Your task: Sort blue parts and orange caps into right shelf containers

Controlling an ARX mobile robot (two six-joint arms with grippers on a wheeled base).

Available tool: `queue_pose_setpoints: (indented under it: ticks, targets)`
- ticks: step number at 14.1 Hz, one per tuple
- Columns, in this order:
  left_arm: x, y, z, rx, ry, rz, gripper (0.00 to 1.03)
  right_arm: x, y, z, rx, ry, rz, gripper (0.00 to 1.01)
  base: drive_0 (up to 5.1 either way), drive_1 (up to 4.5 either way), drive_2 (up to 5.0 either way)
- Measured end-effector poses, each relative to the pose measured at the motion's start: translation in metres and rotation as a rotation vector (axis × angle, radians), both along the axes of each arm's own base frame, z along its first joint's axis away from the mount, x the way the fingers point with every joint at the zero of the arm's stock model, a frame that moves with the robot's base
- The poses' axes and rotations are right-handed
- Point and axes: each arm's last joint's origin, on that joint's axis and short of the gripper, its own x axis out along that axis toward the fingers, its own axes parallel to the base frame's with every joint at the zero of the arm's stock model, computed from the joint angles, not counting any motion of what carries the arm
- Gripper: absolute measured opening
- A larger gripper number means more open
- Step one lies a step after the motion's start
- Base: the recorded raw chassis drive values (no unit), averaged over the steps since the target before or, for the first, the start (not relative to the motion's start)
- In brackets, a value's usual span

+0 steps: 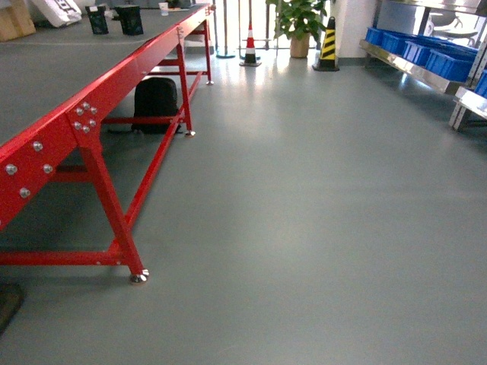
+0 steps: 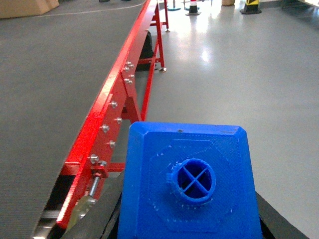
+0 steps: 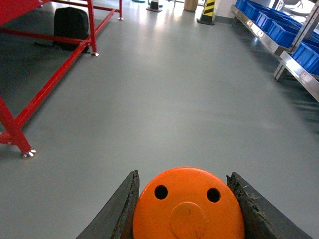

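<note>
- Nearest in the right wrist view, the right gripper [image 3: 187, 209] has its dark jaws clenched on either side of an orange cap [image 3: 188, 206]; the cap's flat top faces the camera, showing two small holes and a round raised disc.
- Nearest in the left wrist view, a blue part [image 2: 189, 181] fills the lower frame, its round stud with a cross inside pointing at the camera. Dark surfaces show at both lower edges of the part, so the left gripper [image 2: 189, 226] appears to be grasping it, though the jaws themselves are mostly hidden behind the block.
- Both pieces are held above the grey floor [image 1: 319, 228], well apart from the shelf.
- To the left runs the long red-framed bench [image 1: 99, 99] with a grey top, bolted plates and slanted legs on small feet.
- Under the bench, farther along, a black backpack [image 1: 155, 103] rests on the floor.
- On the right, the metal shelf [image 1: 411, 67] carries a row of right shelf containers [image 1: 426, 52], bright blue crates side by side.
- At the far end stand a yellow-and-black cone [image 1: 328, 46], a red-and-white cone [image 1: 249, 47] and a potted plant [image 1: 298, 23].
- Two black bins [image 1: 114, 19] sit on the far bench top.
</note>
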Motion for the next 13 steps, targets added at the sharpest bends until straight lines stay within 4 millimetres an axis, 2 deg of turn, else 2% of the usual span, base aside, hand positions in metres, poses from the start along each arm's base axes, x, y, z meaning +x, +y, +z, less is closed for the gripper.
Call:
queue_pose_setpoints:
  ticks: [13]
  targets:
    - [0.0001, -0.0004, 0.0002, 0.0, -0.002, -0.004, 0.44, 0.0, -0.0002, 0.0002, 0.0, -0.002, -0.003, 0.44, 5.0, -2.44, -2.4]
